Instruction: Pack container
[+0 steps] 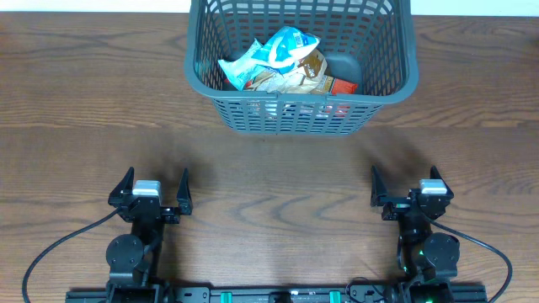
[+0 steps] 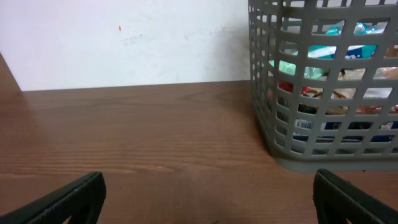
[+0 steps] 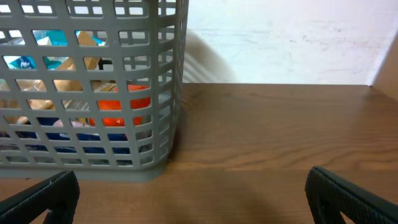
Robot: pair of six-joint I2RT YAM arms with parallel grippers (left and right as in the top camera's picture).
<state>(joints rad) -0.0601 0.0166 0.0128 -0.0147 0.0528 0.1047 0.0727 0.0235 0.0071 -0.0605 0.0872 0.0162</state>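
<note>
The container (image 1: 396,84), a dark grey lattice basket, stands at the far middle of the table. Snack packets (image 1: 282,59) lie piled inside it, blue-white and tan ones on top. Through its slotted wall (image 2: 323,93) the left wrist view shows the packets, and the right wrist view shows them through the other side (image 3: 93,81). My left gripper (image 1: 154,193) rests open near the front left, far from the basket, nothing between its fingers. My right gripper (image 1: 410,187) stands open at the front right, also empty.
Bare brown wood stretches between the grippers and the basket. A white wall (image 2: 124,43) rises behind the table's far edge. Black cables (image 1: 59,244) run from both grippers toward the front edge.
</note>
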